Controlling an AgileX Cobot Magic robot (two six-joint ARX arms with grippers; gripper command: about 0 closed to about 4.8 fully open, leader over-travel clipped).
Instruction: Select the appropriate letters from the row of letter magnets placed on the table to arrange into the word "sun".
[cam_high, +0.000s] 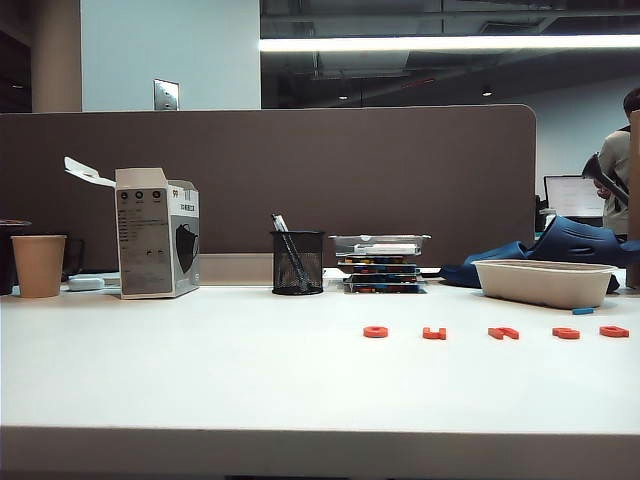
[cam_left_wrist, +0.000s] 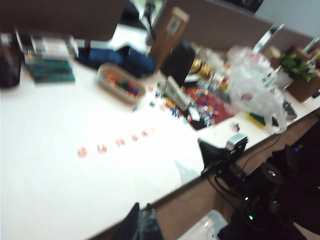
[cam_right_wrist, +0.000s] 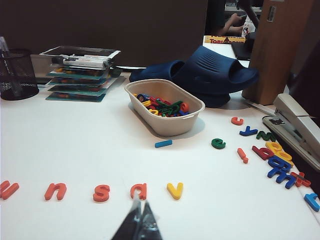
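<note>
A row of orange-red letter magnets lies on the white table, right of centre. In the right wrist view I read u, n, s and an a-like letter, then a yellow v. My right gripper is shut and empty, just short of the a-like letter. The left wrist view is blurred; the row shows as pink dots. My left gripper hangs over the table's near edge, far from the row, its fingers together and empty. Neither gripper shows in the exterior view.
A beige tray of mixed coloured letters stands behind the row, with a small blue piece beside it. Loose letters and a stapler lie further right. A mesh pen cup, stacked cases, a box and a paper cup line the back.
</note>
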